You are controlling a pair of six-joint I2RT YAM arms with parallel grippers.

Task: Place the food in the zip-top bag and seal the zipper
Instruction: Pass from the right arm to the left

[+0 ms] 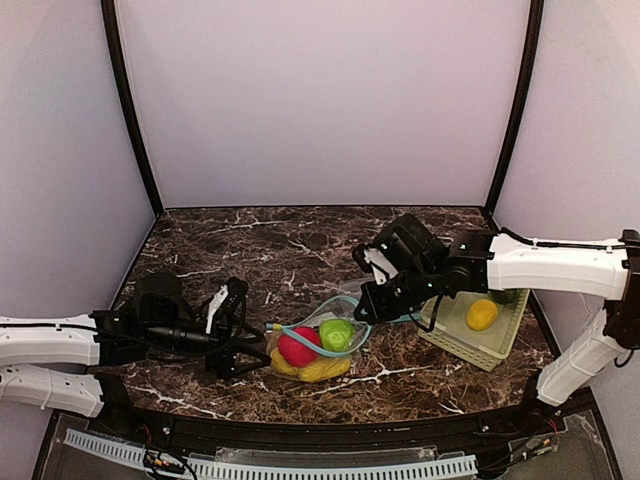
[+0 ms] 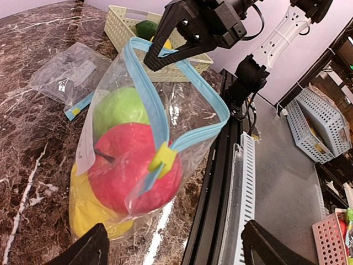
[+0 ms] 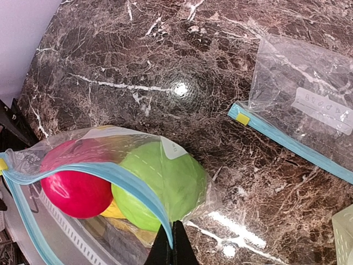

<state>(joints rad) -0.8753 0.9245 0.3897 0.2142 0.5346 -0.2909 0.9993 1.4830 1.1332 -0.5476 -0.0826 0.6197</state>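
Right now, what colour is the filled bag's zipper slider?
Yellow: the slider on the zip-top bag, clearest in the left wrist view.

Glossy polished dark marble-look bench (image 1: 300,240) with white veins, thin clear crinkled plastic zip-top bag (image 2: 185,102), smooth blue zipper strip (image 2: 157,118), shiny smooth plastic red ball (image 2: 132,165) and light green ball (image 2: 118,110), matt pale green perforated plastic basket (image 2: 124,22), matt black plastic right hand (image 3: 175,245).

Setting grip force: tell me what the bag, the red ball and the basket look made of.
Bag: thin clear plastic film, glossy and creased, contents showing through.
Red ball: probably hard plastic, smooth with a bright highlight.
Basket: likely moulded plastic, matte pale green, slatted walls.
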